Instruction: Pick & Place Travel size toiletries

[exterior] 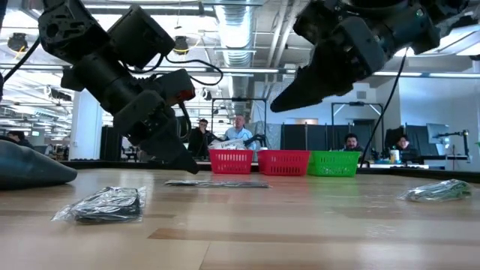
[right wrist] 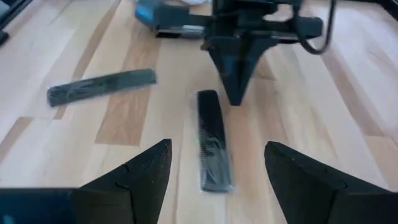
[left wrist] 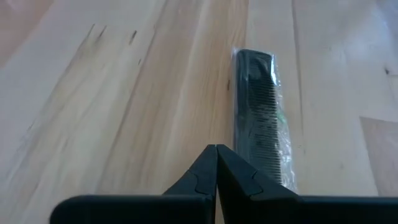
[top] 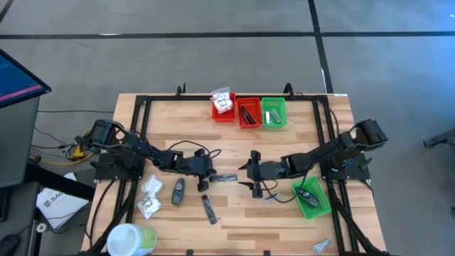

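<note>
A black comb in a clear wrapper [top: 227, 178] lies flat on the table between my two grippers; it also shows in the wrist views as the comb [left wrist: 260, 112] and the comb [right wrist: 214, 140]. My left gripper [top: 207, 173] is shut, its tip [left wrist: 216, 148] just beside the comb's left end and a little above the wood [exterior: 189, 165]. My right gripper [right wrist: 217, 149] hangs open above the comb's right end [top: 254, 178], clear of it. A second wrapped comb [top: 208, 210], a dark oval [top: 178, 190] and white packets [top: 149, 195] lie nearer the front.
Two red bins [top: 223, 107] [top: 248, 112] and a green bin [top: 274, 112] stand at the far edge. Another green bin [top: 311, 197] holding a dark item sits at the right. A big white-and-green tub [top: 131, 240] lies front left, a silvery sachet [top: 321, 246] front right.
</note>
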